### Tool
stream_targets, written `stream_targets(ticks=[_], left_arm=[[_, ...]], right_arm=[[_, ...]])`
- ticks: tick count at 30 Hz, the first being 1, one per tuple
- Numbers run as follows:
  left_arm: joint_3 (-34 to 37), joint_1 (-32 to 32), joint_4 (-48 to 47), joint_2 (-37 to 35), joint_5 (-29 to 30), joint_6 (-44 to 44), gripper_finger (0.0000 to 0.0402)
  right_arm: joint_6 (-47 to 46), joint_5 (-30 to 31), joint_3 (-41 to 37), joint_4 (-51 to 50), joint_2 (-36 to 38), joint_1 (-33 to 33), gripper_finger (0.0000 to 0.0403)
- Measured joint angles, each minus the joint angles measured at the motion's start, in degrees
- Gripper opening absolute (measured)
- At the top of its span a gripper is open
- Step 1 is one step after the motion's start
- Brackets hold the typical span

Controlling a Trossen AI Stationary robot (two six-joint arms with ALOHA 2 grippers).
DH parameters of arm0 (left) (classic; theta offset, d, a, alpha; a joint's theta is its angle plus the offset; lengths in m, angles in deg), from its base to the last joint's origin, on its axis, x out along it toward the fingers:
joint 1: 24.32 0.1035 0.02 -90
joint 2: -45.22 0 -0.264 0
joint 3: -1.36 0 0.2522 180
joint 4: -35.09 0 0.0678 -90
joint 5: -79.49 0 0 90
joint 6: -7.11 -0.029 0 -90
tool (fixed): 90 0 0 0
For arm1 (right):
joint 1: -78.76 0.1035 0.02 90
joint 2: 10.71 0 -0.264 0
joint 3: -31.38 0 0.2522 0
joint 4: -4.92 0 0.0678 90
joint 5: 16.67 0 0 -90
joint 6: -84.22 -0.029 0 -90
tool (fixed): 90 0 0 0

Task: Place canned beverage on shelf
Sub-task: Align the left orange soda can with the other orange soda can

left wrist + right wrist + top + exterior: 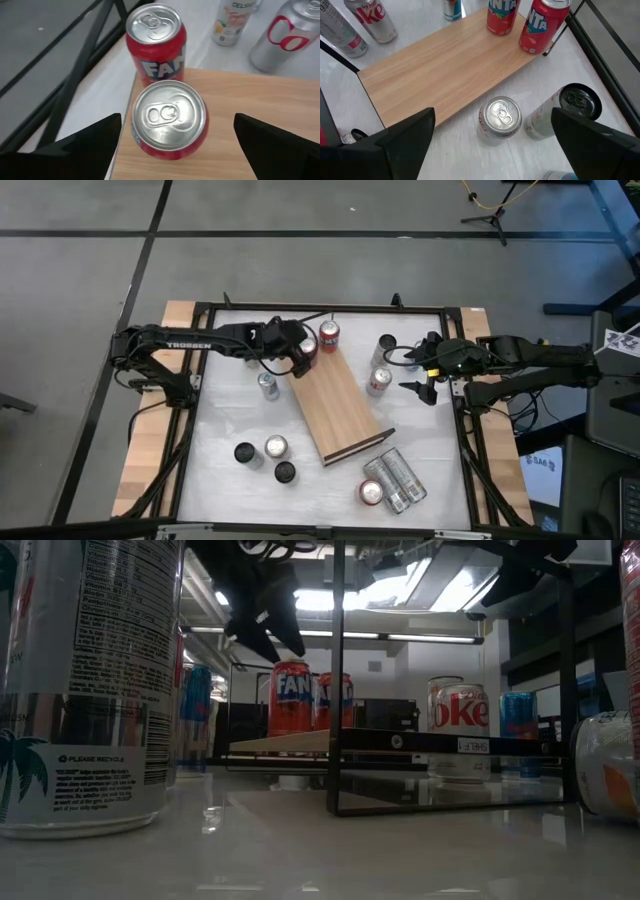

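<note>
A tall can with black fine print and a palm-tree mark (85,680) fills the near edge of the low view, well short of the shelf (338,406) on the white tabletop (225,395). The shelf is a long light-brown board lying at a slant, with a thin black rail (337,680) at its near end in the low view. Two red Fanta cans stand at the shelf's far end: one (169,118) on the board at its corner, directly under the left gripper (300,360), whose fingers (80,150) are spread wide on either side of it without touching; the other (156,40) stands beside it on the board. The right gripper (425,385) hovers off the shelf's long right-hand side, fingers (395,145) spread and empty, above a silver-topped Coke can (500,119) and a slim white can with a black top (560,112) standing just beside the board. A Diet Coke can (372,20) stands past the shelf's opposite side
</note>
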State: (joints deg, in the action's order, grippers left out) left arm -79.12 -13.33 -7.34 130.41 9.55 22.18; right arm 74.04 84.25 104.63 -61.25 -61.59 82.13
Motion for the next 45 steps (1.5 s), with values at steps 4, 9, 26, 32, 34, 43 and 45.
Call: stream_targets(ticks=[4,9,26,32,34,43,45], left_arm=[[0.0,-0.29,-0.02,0.0,2.56,0.02,0.0379],[0.0,-0.26,-0.01,-0.01,3.35,3.13,0.0379],[3.0,-0.29,0.71,-0.07,4.05,10.48,0.0379],[3.02,-0.31,1.9,-0.07,4.11,10.34,0.0379],[3.02,-0.33,2.04,-0.07,4.13,10.37,0.0379],[3.02,-0.31,3.79,-0.07,4.61,14.55,0.0379],[3.02,-0.31,3.95,-0.07,4.69,14.91,0.0379]], right_arm=[[0.01,0.0,0.0,0.01,0.0,-0.01,0.0392],[0.0,0.0,0.0,0.02,0.0,0.0,0.0392],[0.01,0.0,0.0,0.02,-0.02,-0.01,0.0392],[0.01,0.0,0.0,0.02,-0.02,0.0,0.0392],[0.01,0.0,0.0,0.02,-0.02,0.01,0.0392],[0.01,0.0,0.0,0.02,-0.02,-0.01,0.0392],[0.01,0.0,0.0,0.03,-0.02,-0.01,0.0392]])
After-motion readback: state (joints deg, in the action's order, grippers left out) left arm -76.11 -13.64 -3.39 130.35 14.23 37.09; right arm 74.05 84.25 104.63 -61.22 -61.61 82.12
